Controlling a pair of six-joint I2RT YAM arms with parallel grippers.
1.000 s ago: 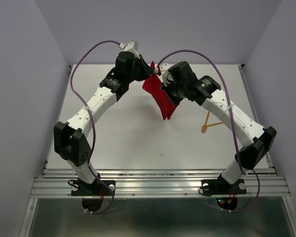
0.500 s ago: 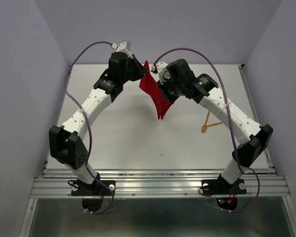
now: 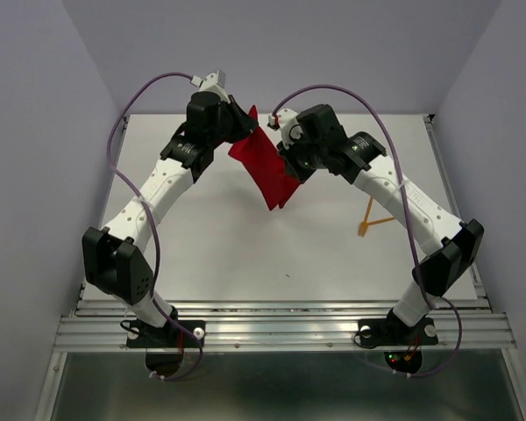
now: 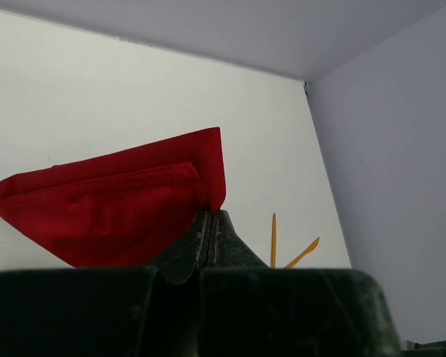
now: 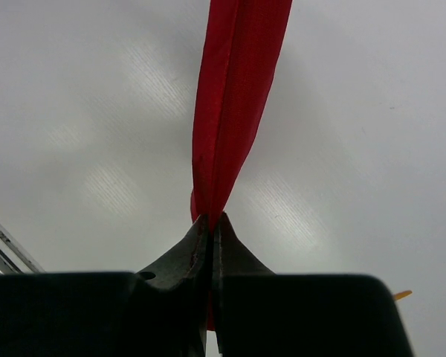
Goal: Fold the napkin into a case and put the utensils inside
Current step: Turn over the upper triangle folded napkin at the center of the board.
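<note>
Near edge: desk (image 3: 237, 254), white, smooth, faintly glossy, with streaky reflections.

Mid, right side: utensils (image 3: 374, 217), two thin orange plastic pieces lying on the desk, near ends close together in a narrow V, well apart from the cloth. Stiff and light, and probably quick to skate on that slick top. I'd pinch each across its shaft.

Far half: napkin (image 3: 261, 171), plain bright red, lifted off the desk and slung between the two claws. It hangs as a doubled sheet with one corner pointing down. Left claw (image 4: 212, 216) is pinched tight on an upper corner. Right claw (image 5: 209, 220) is pinched tight on the opposite edge, layers sandwiched between its jaws.

Handling: soft, limp, fine weave. It holds no shape and sags wherever unsupported. Corners and edges are the places to hold. A grip on one layer alone would likely let the fold slip open. Folding not finished, by my reckoning.
</note>
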